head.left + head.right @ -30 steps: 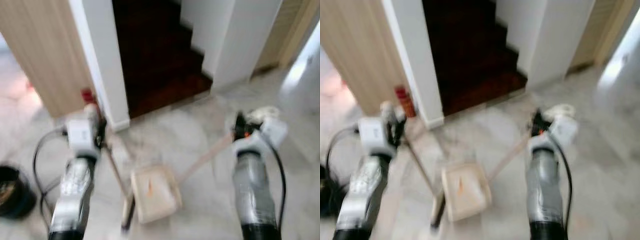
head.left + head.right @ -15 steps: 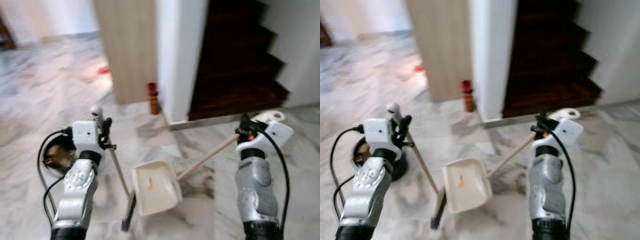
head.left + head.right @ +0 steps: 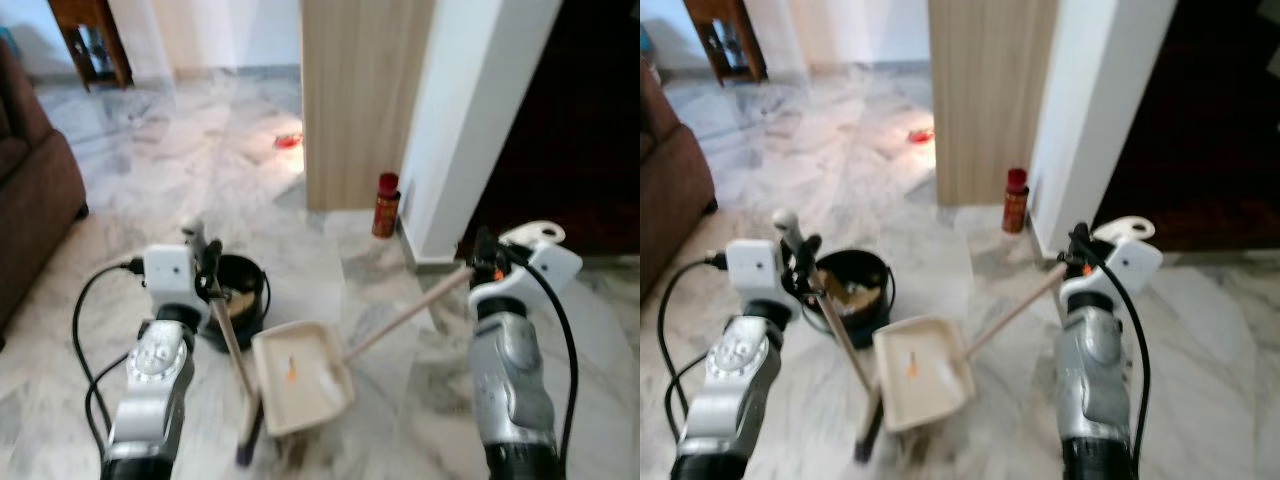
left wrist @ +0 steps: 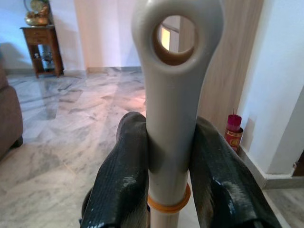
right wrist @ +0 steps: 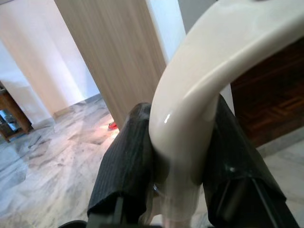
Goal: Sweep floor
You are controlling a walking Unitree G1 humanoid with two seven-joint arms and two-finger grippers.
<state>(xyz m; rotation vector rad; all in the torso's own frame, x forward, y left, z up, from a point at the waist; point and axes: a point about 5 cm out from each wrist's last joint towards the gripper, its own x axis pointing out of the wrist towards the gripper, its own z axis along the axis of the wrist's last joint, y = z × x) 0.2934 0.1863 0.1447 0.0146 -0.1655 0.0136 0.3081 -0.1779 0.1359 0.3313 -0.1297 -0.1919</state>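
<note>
The marble floor (image 3: 180,170) spreads in front of the robot, with a brown sofa (image 3: 30,190) at the left, a wooden panel (image 3: 365,90) and a white pillar (image 3: 470,110) ahead, and a dark stairway opening (image 3: 570,130) at the right. A black bucket (image 3: 850,285) stands on the floor just beyond the dustpan, and a small red can (image 3: 386,205) stands at the foot of the pillar.

The cream dustpan (image 3: 298,375) lies low on the floor between the two arms, with a small orange scrap (image 3: 292,372) inside. Its long handle (image 3: 410,312) rises up and to the right, to the right hand (image 5: 175,152), which is closed around the curved top of it. The left hand (image 4: 166,166) is closed around the broom handle (image 4: 173,95), just under the hanging hole. The broom (image 3: 232,350) slopes down to the floor, and its head touches or nearly touches the left edge of the pan. So the bucket is on the left-arm side, and the pan probably has to be carried there for emptying
</note>
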